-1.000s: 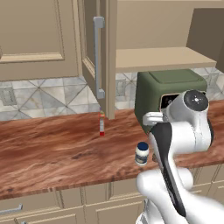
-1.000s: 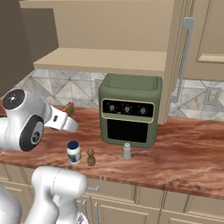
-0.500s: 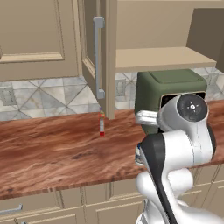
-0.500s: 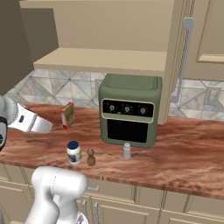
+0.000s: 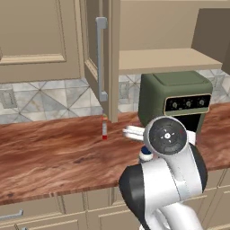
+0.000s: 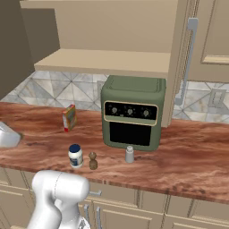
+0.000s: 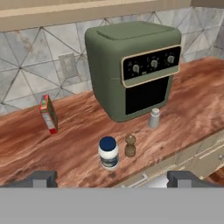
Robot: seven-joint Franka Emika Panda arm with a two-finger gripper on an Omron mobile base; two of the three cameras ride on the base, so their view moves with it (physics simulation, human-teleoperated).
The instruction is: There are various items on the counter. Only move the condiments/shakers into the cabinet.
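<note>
Plainly, the move ahead turned on the white jar with the dark blue lid (image 7: 108,152), which stood upright on the counter (image 6: 197,156) in front of the green oven (image 6: 132,117), off that oven's left front corner and close to the counter's front edge. In the hand view it lay ahead of and below the gripper (image 7: 113,178), almost midway between the two dark fingertips (image 7: 41,178), with its long axis vertical, so I judged a descent onto it would need little sideways correction. The jaws stood wide apart with nothing between them.

Just beside the jar, on the side toward the oven's door, stood the brown pepper mill (image 7: 130,145), near it but not touching as far as I could tell. Farther along in the same direction, directly before the oven's door, the pale grey shaker (image 7: 154,118) stood alone, well apart from the other two. All three were upright.

Counted: one jar, one pepper mill, one shaker, so three condiments to shift, and none yet in the cabinet (image 6: 112,62). Its plain shelf ran above the oven, and its door with the long silver bar handle (image 5: 100,58) hung open to the oven's right as the right base view showed it.

Otherwise I counted one oven and one small red and yellow carton (image 6: 69,117), standing well to the oven's left, near the tiled wall.
</note>
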